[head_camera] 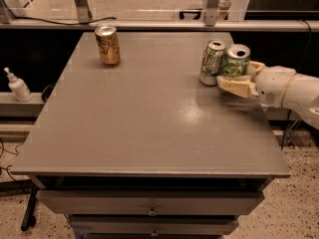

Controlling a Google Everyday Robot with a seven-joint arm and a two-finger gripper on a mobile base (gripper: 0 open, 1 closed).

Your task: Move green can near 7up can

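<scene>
The green can (234,62) stands upright near the table's right edge, touching or almost touching the 7up can (213,61) on its left. My gripper (236,74) reaches in from the right and is opening around the green can. One cream finger (233,86) is in front of its lower body and the other is behind it. The 7up can has a white body with green lettering and stands free.
A gold-brown can (107,44) stands at the far left of the grey table (139,128). The table's right edge is just below my arm (291,88). A white dispenser bottle (18,85) sits on a ledge off the left side. Drawers are below the front edge.
</scene>
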